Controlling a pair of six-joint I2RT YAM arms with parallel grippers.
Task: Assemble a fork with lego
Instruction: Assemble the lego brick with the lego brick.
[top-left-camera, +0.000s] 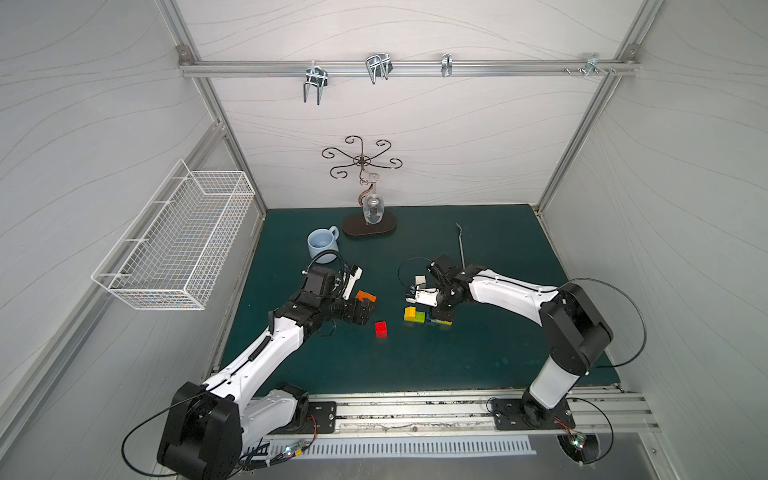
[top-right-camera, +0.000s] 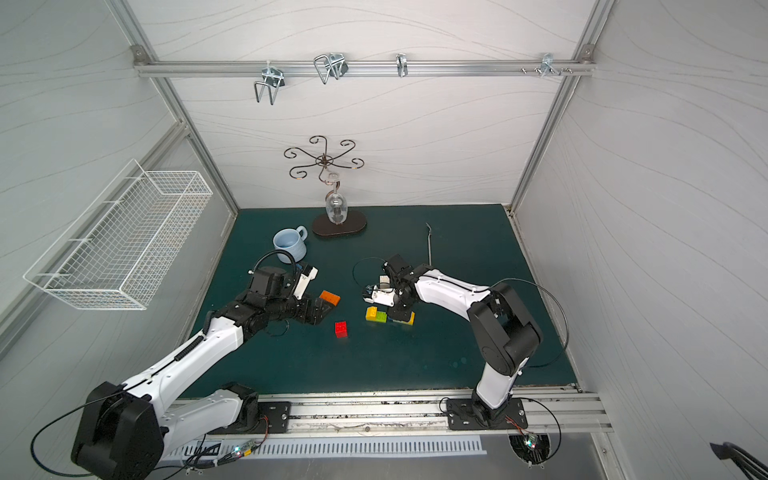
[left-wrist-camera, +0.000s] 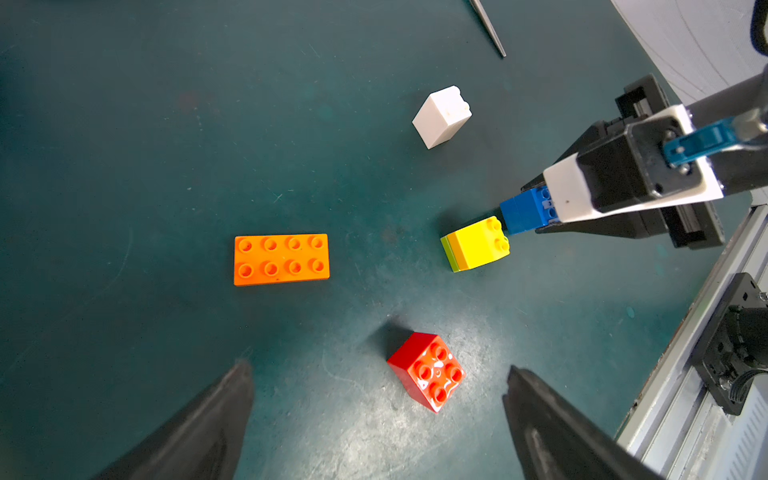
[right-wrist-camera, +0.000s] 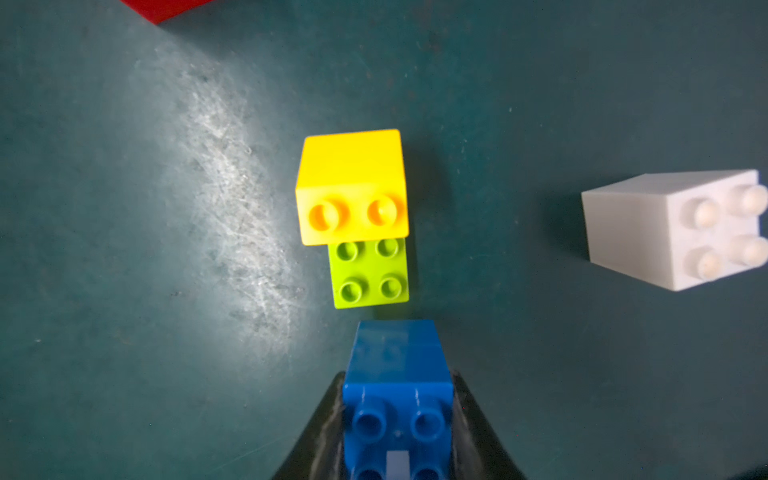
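My right gripper (right-wrist-camera: 397, 415) is shut on a blue lego brick (right-wrist-camera: 397, 374), held just short of the fork (right-wrist-camera: 370, 272), here a yellow brick (right-wrist-camera: 352, 183) pressed on one end of a lime green brick. In a top view a second yellow brick (top-left-camera: 445, 322) shows under that gripper (top-left-camera: 438, 315). A white brick (left-wrist-camera: 441, 117) stands upright nearby. My left gripper (left-wrist-camera: 378, 399) hangs open and empty above the mat, with a red brick (left-wrist-camera: 428, 371) below between its fingers and a long orange brick (left-wrist-camera: 281, 259) just beyond.
A silver metal fork (top-left-camera: 461, 245) lies behind the right arm. A light blue mug (top-left-camera: 322, 245) stands behind the left gripper, and a glass holder's dark base (top-left-camera: 386, 228) sits at the back. A white wire basket (top-left-camera: 178, 245) hangs on the left wall.
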